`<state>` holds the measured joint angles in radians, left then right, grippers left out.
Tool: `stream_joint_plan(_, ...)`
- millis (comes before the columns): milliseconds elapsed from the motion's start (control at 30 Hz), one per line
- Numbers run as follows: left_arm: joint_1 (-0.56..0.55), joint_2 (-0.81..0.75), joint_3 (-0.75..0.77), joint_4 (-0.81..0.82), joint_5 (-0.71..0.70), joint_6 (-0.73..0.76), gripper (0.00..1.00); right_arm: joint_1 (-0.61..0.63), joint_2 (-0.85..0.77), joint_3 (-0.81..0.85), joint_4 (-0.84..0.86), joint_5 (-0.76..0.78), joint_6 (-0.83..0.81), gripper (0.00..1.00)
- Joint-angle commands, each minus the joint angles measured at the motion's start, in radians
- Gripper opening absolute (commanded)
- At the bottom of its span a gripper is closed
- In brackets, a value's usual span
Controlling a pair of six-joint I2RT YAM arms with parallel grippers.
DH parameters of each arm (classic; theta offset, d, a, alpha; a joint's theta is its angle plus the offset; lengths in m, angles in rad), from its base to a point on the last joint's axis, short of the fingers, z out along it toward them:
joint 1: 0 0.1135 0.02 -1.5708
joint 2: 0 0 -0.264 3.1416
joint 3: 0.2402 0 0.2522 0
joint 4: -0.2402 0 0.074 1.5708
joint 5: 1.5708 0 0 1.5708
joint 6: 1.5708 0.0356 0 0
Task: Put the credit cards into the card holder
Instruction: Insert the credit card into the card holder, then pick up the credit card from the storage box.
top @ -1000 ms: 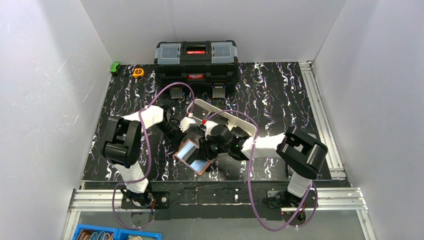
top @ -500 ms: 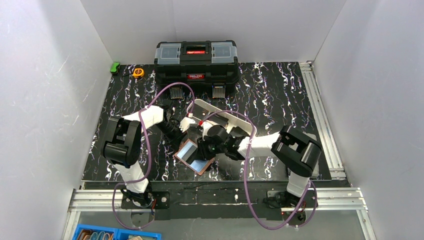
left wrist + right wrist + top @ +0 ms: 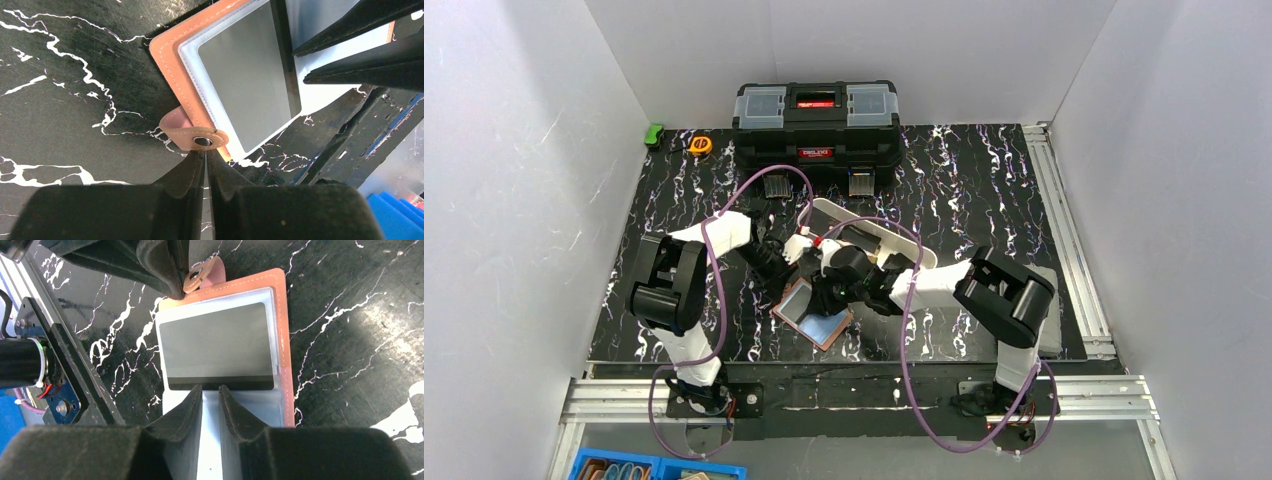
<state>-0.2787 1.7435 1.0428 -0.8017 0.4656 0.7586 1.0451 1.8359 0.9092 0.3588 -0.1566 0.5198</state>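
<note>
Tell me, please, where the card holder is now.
In the top view, the card holder lies open on the table, near the front middle, with the left hand at its snap tab and the right hand at its grey card.

Matt stitched leather card holder (image 3: 167, 55)

The right arm (image 3: 999, 290) has swung leftward across the surface (image 3: 984, 180), bringing its elbow nearer the middle. The right hand (image 3: 210, 390) has slid further over the open card holder (image 3: 819, 328), and its jaws have drawn closer together, leaving a narrow gap.
</note>
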Motion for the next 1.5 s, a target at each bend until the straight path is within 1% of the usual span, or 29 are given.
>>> stream_joint_plan(0,-0.002,0.001,0.003,-0.032,0.021,0.007,0.05,0.006,0.024,0.052,0.016,0.008,-0.021,0.25)
stream_joint_plan(333,-0.001,-0.001,-0.001,-0.031,0.021,0.007,0.05,0.006,0.034,0.086,0.02,-0.01,-0.031,0.25)
stream_joint_plan(433,-0.001,-0.005,-0.002,-0.03,0.009,0.007,0.05,0.006,0.008,0.07,0.018,-0.007,-0.033,0.25)
stream_joint_plan(500,0.005,-0.012,0.008,-0.041,0.01,0.005,0.05,0.006,-0.049,0.045,0.012,0.009,-0.035,0.28)
stream_joint_plan(567,0.021,-0.016,0.039,-0.075,0.022,0.0,0.06,0.005,-0.118,0.02,-0.016,0.038,-0.038,0.35)
stream_joint_plan(633,0.045,-0.002,0.099,-0.152,0.036,-0.001,0.08,0.003,-0.191,-0.001,-0.055,0.067,-0.048,0.44)
stream_joint_plan(700,0.068,-0.006,0.159,-0.235,0.054,0.012,0.12,-0.004,-0.261,-0.012,-0.111,0.087,-0.06,0.5)
stream_joint_plan(800,0.1,-0.037,0.233,-0.355,0.079,0.051,0.21,-0.041,-0.372,-0.026,-0.182,0.1,-0.065,0.55)
stream_joint_plan(900,0.127,-0.055,0.308,-0.479,0.101,0.091,0.29,-0.125,-0.47,-0.019,-0.273,0.103,-0.052,0.58)
stream_joint_plan(967,0.142,-0.058,0.369,-0.569,0.118,0.121,0.33,-0.185,-0.519,0.009,-0.365,0.131,-0.037,0.6)
stream_joint_plan(1033,0.147,-0.054,0.446,-0.635,0.13,0.126,0.34,-0.247,-0.553,0.026,-0.454,0.15,-0.009,0.67)
stream_joint_plan(1067,0.146,-0.051,0.489,-0.646,0.143,0.117,0.34,-0.277,-0.561,0.031,-0.471,0.151,0.009,0.7)
stream_joint_plan(1100,0.144,-0.042,0.547,-0.646,0.162,0.095,0.34,-0.308,-0.563,0.033,-0.485,0.143,0.027,0.71)
stream_joint_plan(1200,0.111,0.018,0.727,-0.592,0.198,-0.014,0.33,-0.373,-0.531,0.024,-0.443,0.083,0.08,0.72)
stream_joint_plan(1267,0.059,0.072,0.808,-0.535,0.17,-0.07,0.33,-0.393,-0.483,0.038,-0.423,0.07,0.105,0.71)
stream_joint_plan(1367,-0.021,0.172,0.914,-0.456,0.11,-0.123,0.33,-0.4,-0.404,0.083,-0.453,0.108,0.133,0.68)
stream_joint_plan(1467,-0.088,0.269,0.998,-0.384,0.082,-0.155,0.33,-0.399,-0.387,0.051,-0.415,0.149,0.19,0.67)
